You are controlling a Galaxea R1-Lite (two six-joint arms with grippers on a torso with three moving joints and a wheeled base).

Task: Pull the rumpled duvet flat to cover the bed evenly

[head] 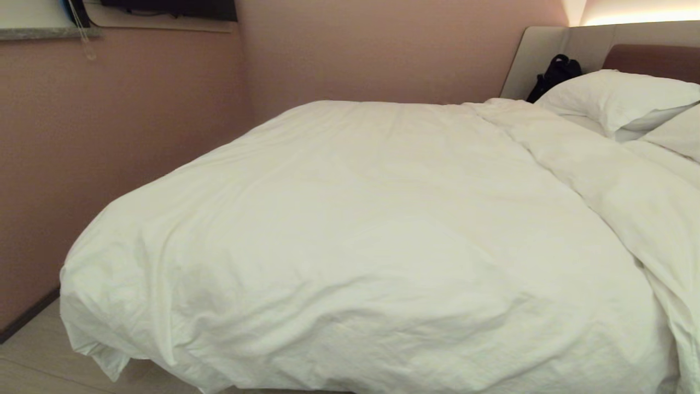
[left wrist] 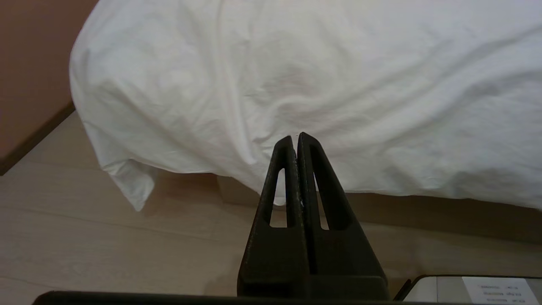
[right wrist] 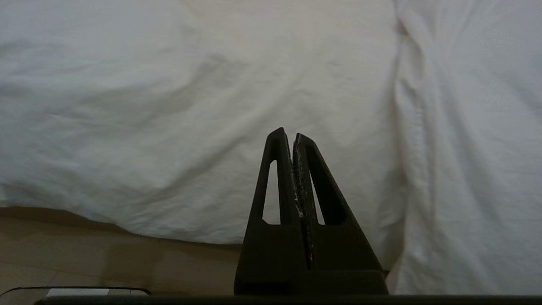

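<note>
- Head view: the duvet (head: 350, 241) fills most of the frame, spread over the bed (head: 651, 57), whose padded headboard shows at upper right; a thick fold (head: 579, 164) runs from upper centre down to the right edge; a corner hangs at lower left over the pale floor (head: 33, 366)
- Head view: two white pillows (head: 618, 98) lie at upper right; a black bag (head: 555, 74) sits against the headboard; a pinkish wall (head: 136, 109) fills the left side; neither arm is visible here
- Left wrist view: left gripper (left wrist: 296, 137) at lower centre, jaws clenched together, nothing between them, apart from the duvet's hanging edge above the floor
- Right wrist view: right gripper (right wrist: 288, 134) at lower centre, jaws pressed together, empty, pointing at the duvet; the fold runs down the right of the frame
</note>
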